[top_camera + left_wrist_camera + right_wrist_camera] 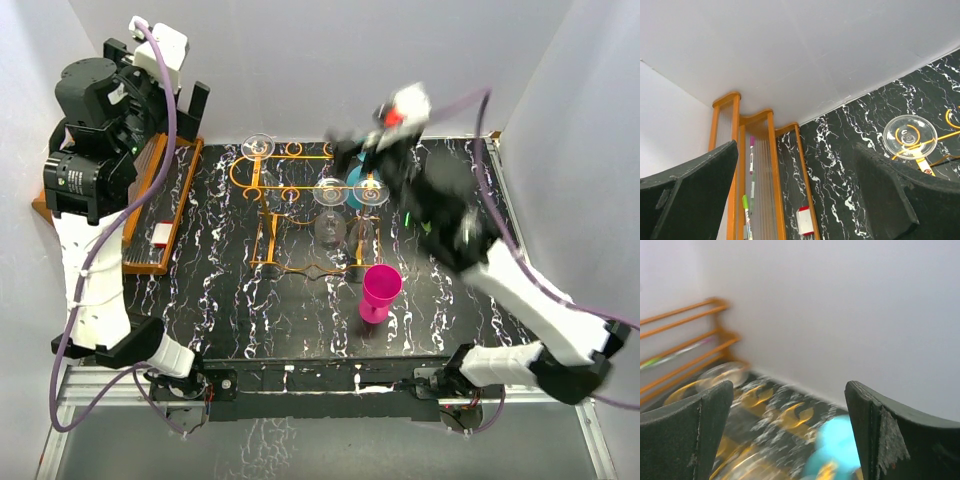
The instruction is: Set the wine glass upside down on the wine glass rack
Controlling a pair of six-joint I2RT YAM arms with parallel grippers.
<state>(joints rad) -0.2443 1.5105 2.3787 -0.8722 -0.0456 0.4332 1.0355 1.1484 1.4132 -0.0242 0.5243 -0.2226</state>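
- White walls [300,60] close in a black, white-veined table [220,300].
- At the middle back of the table stands the wine glass rack [264,235], a thin orange wire frame on slim legs.
- Three clear glasses hang upside down in the rack. One round foot shows at the rack's far left corner [258,145] and two sit side by side on its right rails [330,192] [371,192].
- A pink wine glass [381,288] stands upright on the table just in front of the rack's near right corner, untouched by either arm.
- A teal glass [354,186] sits at the rack's right side between the two clear feet. It is partly hidden, and I cannot tell whether it hangs from the rack or stands beside it.
- The right gripper [787,387] is over the rack's far right end, just above the teal glass and blurred in the overhead view. Its fingers [700,430] are spread wide with nothing between them.
- The left gripper [796,145] is held high, well to the left of the rack, with its jaws wide apart and holding nothing.
- An orange wooden shelf [150,215] lies left of the rack along the table edge, holding markers [751,150] and a small white-and-red block [161,235].
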